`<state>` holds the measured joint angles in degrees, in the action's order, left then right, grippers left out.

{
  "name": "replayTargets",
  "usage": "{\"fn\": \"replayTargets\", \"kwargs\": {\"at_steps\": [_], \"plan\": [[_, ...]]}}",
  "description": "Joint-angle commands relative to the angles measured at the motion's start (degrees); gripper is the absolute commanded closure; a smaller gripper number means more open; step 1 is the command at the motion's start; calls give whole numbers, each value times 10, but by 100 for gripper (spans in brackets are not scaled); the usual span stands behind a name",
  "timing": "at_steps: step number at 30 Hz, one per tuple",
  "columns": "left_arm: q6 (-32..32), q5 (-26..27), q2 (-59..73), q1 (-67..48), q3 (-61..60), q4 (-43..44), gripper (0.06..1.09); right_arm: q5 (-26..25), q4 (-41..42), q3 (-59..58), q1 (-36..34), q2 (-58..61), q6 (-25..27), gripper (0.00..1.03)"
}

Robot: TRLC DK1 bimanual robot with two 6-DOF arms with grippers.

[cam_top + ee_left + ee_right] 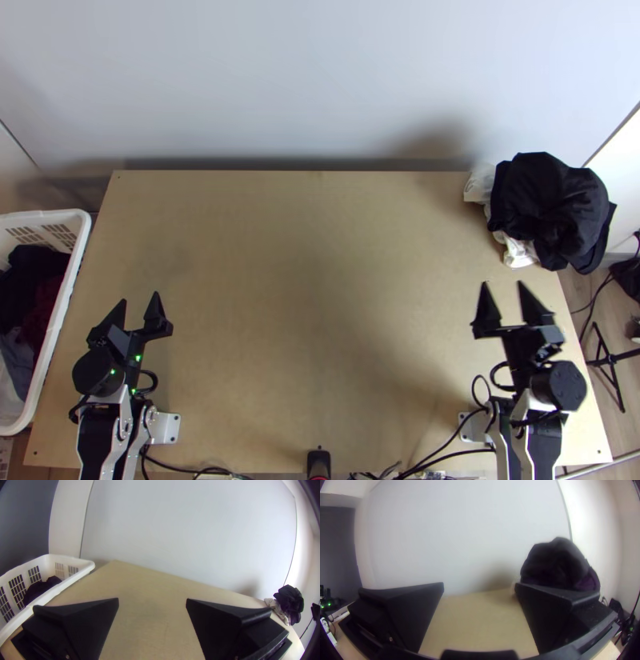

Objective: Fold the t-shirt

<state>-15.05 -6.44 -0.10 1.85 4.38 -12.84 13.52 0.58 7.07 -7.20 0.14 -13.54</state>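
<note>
Black, rounded, bunched cloth (548,208) lies at the far right corner of the rectangular light wooden bench (304,320), against crumpled pale cloth (520,253). Loose dark clothing (36,268) sits in a white slatted plastic basket (84,232) beside the left edge. Which piece is the t-shirt, I cannot tell. The left gripper (139,298) and right gripper (503,284) have their jaws parted, grasping nothing.

The step in hand is probably picking out the shirt. Pinch a single garment by a shoulder or hem, not a thick wad, and lift slowly so its neighbour doesn't ride along. Lower it flat, then ease both sides outward before the first crease.
</note>
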Motion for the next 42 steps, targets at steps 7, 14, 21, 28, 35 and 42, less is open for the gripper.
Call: {"fn": "replayTargets", "kwargs": {"at_steps": [7, 14, 21, 28, 35, 42], "plan": [[0, 0, 0, 0, 0, 0, 10, -41, -118, -17, 154, -3, -24, 4], [0, 0, 0, 0, 0, 0, 10, -42, -119, -17, 148, -3, -24, 4], [0, 0, 0, 0, 0, 0, 10, -42, -119, -17, 148, -3, -24, 4], [0, 0, 0, 0, 0, 0, 10, -42, -119, -17, 148, -3, -24, 4], [0, 0, 0, 0, 0, 0, 10, -42, -119, -17, 148, -3, -24, 4], [0, 0, 0, 0, 0, 0, 10, -42, -119, -17, 148, -3, -24, 4]]}}
